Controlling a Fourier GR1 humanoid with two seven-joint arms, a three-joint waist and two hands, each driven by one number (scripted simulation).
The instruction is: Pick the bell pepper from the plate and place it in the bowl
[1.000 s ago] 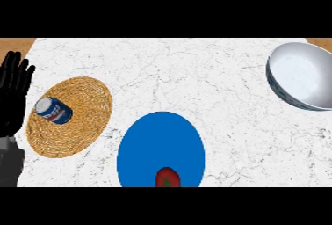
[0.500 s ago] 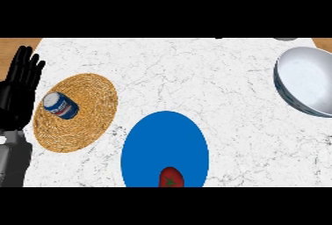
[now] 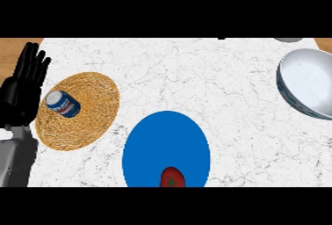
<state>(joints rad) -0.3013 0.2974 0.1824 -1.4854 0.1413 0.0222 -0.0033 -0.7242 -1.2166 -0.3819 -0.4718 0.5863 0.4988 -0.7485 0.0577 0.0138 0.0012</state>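
Nearest to you, the red bell pepper [image 3: 172, 177] sat at the near edge of the blue plate [image 3: 166, 140], partly cut off by the lower edge of the view, too little showing to give you its long axis. Farther out, your left hand [image 3: 22, 90] rested open with fingers straight at the left edge, beside the woven mat [image 3: 88, 110] with its can [image 3: 63, 103]. Farthest, the bowl [image 3: 310, 81] lay at the right edge, well apart from the pepper; your right hand did not show, so the pepper lay down and to the right of the only hand you could see.

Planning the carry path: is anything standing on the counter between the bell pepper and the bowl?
Nothing visible does. The bell pepper sits at the blue plate's near edge; bare counter runs from there to the bowl at far right. The can stands away to the left.
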